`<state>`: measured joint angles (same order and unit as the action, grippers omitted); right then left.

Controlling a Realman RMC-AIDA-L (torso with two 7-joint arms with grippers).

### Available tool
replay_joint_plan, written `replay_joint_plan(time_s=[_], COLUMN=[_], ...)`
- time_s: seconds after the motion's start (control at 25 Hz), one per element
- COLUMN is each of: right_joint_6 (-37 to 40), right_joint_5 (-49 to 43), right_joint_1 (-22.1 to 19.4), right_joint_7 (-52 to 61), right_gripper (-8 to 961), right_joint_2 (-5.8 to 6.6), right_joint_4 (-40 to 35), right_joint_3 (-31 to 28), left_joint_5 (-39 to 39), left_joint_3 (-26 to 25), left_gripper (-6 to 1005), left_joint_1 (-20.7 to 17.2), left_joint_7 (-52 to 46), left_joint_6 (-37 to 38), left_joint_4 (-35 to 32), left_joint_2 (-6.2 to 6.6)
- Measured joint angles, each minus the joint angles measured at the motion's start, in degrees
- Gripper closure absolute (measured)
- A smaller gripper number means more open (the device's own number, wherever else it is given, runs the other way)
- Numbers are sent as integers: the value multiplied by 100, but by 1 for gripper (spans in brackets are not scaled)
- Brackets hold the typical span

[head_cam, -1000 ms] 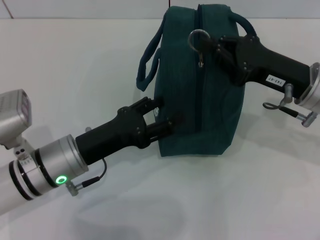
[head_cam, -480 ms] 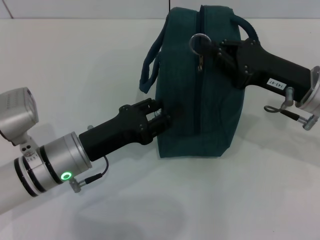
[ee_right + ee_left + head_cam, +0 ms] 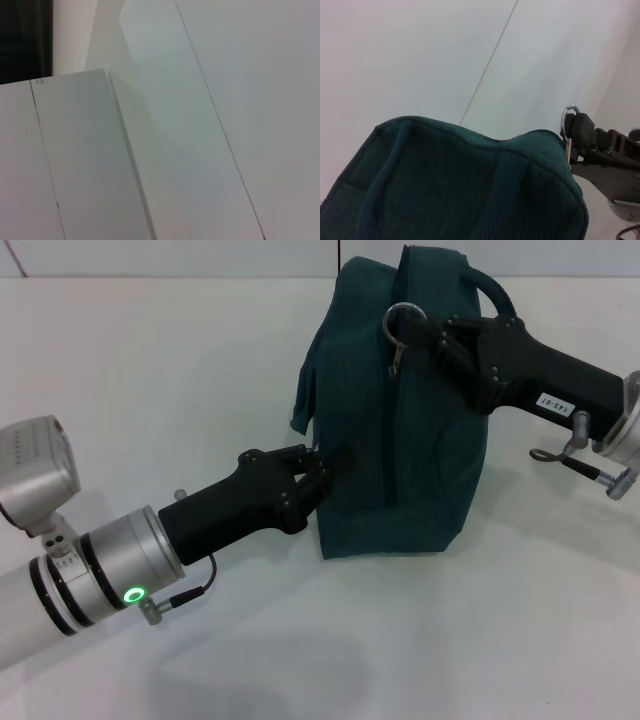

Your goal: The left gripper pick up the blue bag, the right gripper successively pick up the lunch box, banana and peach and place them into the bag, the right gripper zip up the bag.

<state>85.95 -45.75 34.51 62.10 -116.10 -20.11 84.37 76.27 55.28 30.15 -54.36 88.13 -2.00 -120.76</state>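
blue bag [image 3: 420, 430] upright, left claw [image 3: 318, 472] pinching its side, right claw [image 3: 428, 337] at zipper ring [image 3: 402, 318]

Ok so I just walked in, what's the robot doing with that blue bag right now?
Both arms are on the blue bag, which stands upright on the white table. The left gripper is clamped on the bag's lower left side, steadying it. The right gripper is at the top, by the silver ring pull of the zipper. The zipper looks closed along the visible side. No lunch box or fruit is in view.
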Motion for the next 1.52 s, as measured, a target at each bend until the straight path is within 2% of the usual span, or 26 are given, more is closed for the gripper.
replay_joint_plan(time_s=[0.08,0.32,0.6,0.84,0.96,1.24,1.52], right_joint_6=[-12,-192,-422,-449,-296,-33,-547], right_joint_5=[15,428,912,907,890,902,953], right_joint_1=[1,-26,-51,-57,-70,-147,-152], right_joint_7=[1,23,28,30,38,166,124], right_gripper=[939,939,939,939,939,939,939], right_joint_2=[0,0,17,22,13,9,32], right_joint_4=[0,39,152,156,150,127,136], right_joint_3=[0,-6,-18,114,366,541,201], left_joint_5=[0,31,75,46,15,4,87], left_joint_3=[-8,8,248,313,284,250,285], left_gripper=[895,938,939,941,941,943,940], left_joint_1=[0,-12,-80,-124,-316,-1067,-1106], left_joint_7=[1,159,383,391,384,256,167], left_joint_6=[0,-4,-3,126,416,902,923], left_joint_4=[-1,29,85,53,-168,-1305,-1457], left_joint_2=[0,0,3,26,61,142,186])
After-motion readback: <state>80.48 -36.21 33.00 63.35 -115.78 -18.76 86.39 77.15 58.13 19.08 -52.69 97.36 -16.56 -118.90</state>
